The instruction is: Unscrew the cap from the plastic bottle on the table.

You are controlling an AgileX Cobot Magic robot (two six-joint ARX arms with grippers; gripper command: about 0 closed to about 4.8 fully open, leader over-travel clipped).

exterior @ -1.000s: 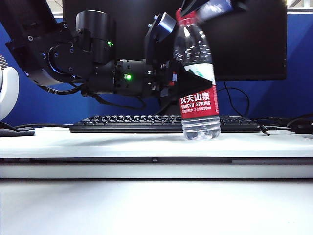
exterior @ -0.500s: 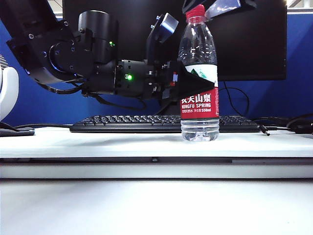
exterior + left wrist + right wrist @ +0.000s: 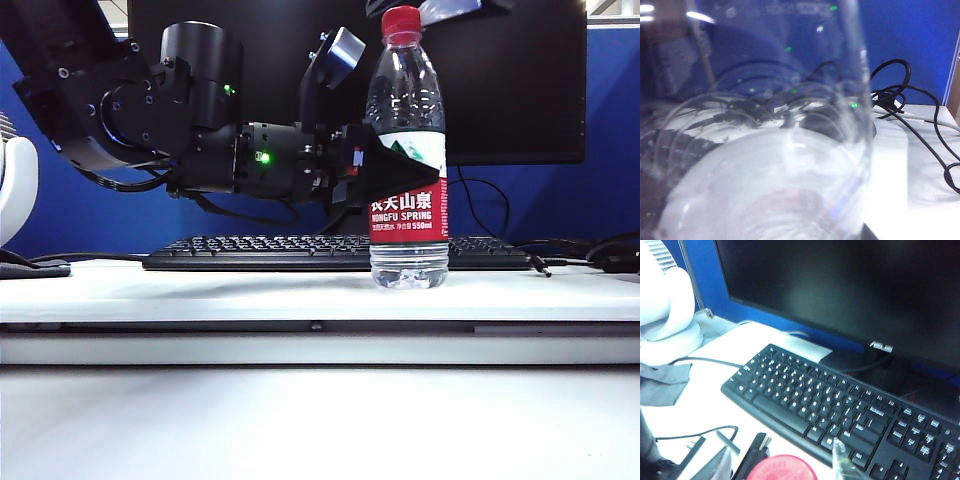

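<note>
From the exterior view I see the whole bottle (image 3: 408,160) standing upright on the table (image 3: 200,285), just in front of the keyboard (image 3: 260,252) and the dark monitor (image 3: 500,90). My left gripper (image 3: 405,172) comes in level from the left and is clamped on the bottle's middle, its dark finger (image 3: 395,170) lying across the label. My left wrist view shows none of that outline: only the clear ribbed wall of the bottle (image 3: 765,150), blurred and filling most of the picture, with black cables (image 3: 920,120) on the white surface beyond. My right gripper (image 3: 430,8) sits at the top edge of the exterior view, right at the cap (image 3: 401,22), where only bits of it show. The right wrist view looks down on the cap (image 3: 785,467) from above, between my clear fingers (image 3: 842,462), which stand apart on either side of it; whether they touch it I cannot tell. The same view shows the keyboard (image 3: 850,415) and a white object (image 3: 665,325) further off. The cap is red and seated on the neck; the label is white above, red below.
</note>
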